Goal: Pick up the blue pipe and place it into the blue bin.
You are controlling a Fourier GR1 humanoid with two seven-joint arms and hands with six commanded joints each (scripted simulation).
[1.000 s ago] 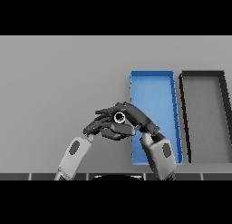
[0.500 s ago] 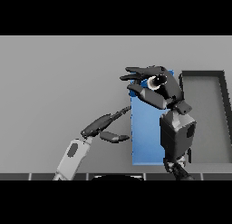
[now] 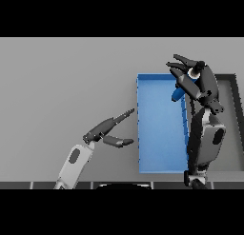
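The fingers (image 3: 183,70) of my right hand (image 3: 198,84) were spread apart and mostly straight, pointing away from me and a little to the left. They were still holding the blue pipe. My right hand was above the far right corner of the blue bin (image 3: 155,134), over its right wall. Just under the hand I saw the blue pipe (image 3: 178,93), a short blue piece, tilted, above the far right part of the bin. At the top of the hand there was a small white round part (image 3: 194,72), and I could not say what it was.

My left hand (image 3: 107,129) was over the grey bench (image 3: 62,82), just beside the left wall of the blue bin, near its middle. Its fingers were straight and pointed to the bin, the thumb was a little apart below them, and it held nothing.

On the right of the blue bin, touching its side or very near to it, stood a dark bin (image 3: 231,134). My right arm covered part of its left wall.
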